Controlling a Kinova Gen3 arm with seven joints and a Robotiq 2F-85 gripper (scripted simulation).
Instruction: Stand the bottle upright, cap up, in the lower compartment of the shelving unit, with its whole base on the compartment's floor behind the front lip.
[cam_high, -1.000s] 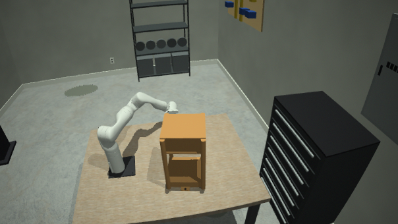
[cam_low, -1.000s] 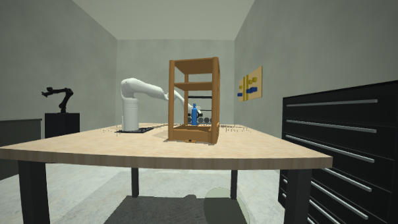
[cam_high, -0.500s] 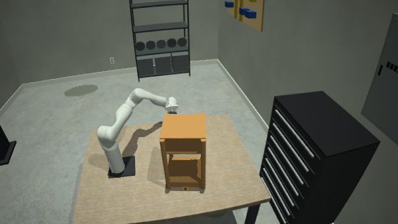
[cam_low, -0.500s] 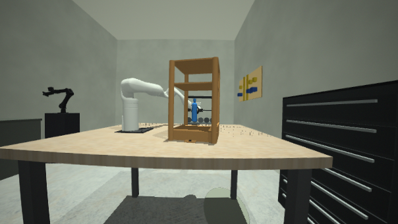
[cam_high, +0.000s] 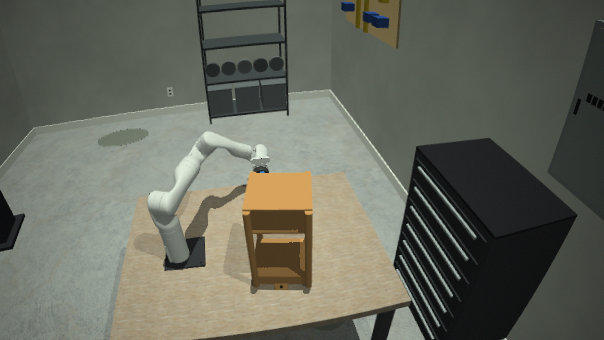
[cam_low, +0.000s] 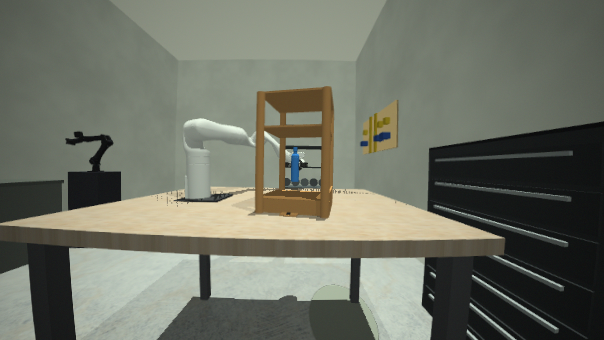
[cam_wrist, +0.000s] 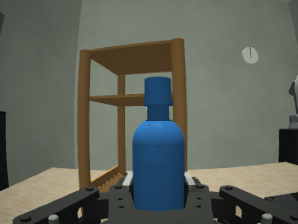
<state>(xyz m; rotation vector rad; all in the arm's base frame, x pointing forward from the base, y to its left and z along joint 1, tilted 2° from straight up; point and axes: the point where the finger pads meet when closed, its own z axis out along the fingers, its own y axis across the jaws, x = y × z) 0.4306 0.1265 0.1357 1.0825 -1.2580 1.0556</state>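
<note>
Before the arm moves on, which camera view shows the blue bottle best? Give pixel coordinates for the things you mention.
The wrist view: the blue bottle (cam_high: 262, 172) (cam_low: 295, 166) (cam_wrist: 158, 160) appears large, its cap and shoulders unobstructed. The exterior view shows it small but upright, through the shelving unit (cam_high: 278, 192) (cam_low: 260, 150) (cam_wrist: 84, 120). The top view shows only a blue bit.

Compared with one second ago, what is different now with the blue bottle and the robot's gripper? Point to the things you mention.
The blue bottle (cam_high: 262, 172) (cam_low: 295, 168) (cam_wrist: 158, 165) has moved upward, still upright, cap up, and the black two-finger gripper (cam_high: 260, 170) (cam_low: 296, 164) (cam_wrist: 158, 182) has risen too. It is now shut on the bottle; whether it already gripped it then, I cannot tell. The orange-brown wooden shelving unit (cam_high: 308, 250) (cam_low: 260, 150) (cam_wrist: 84, 125) stayed in place.
</note>
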